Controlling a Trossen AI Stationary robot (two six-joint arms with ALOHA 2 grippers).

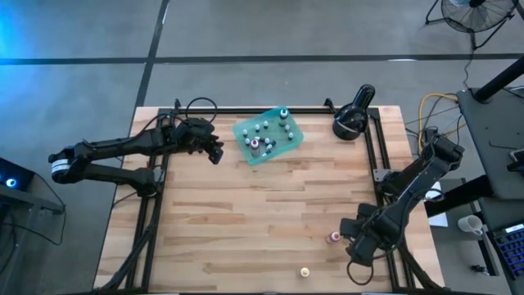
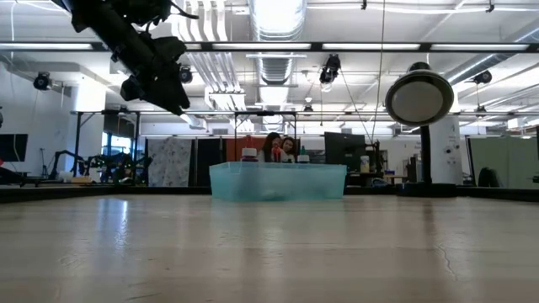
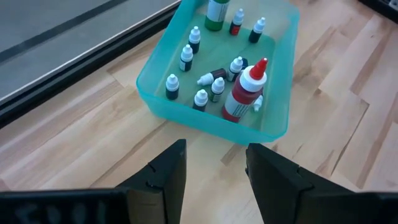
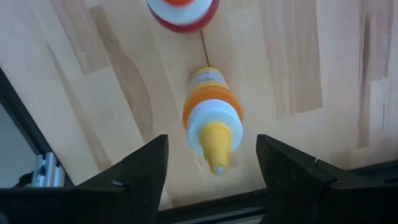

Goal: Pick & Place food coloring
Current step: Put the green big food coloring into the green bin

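Wooden table (image 1: 246,221): right gripper (image 4: 211,163) spread open over an orange bottle (image 4: 210,121); left gripper (image 3: 214,165) parted, empty, near the tray (image 3: 273,124).

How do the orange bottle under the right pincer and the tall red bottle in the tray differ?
The orange bottle stands on the bare table below the open fingers of the right pincer; the red bottle stands inside the teal tray among smaller bottles. The orange bottle has a yellow tip; the red bottle has a red one. Both have a white cap and stand upright.
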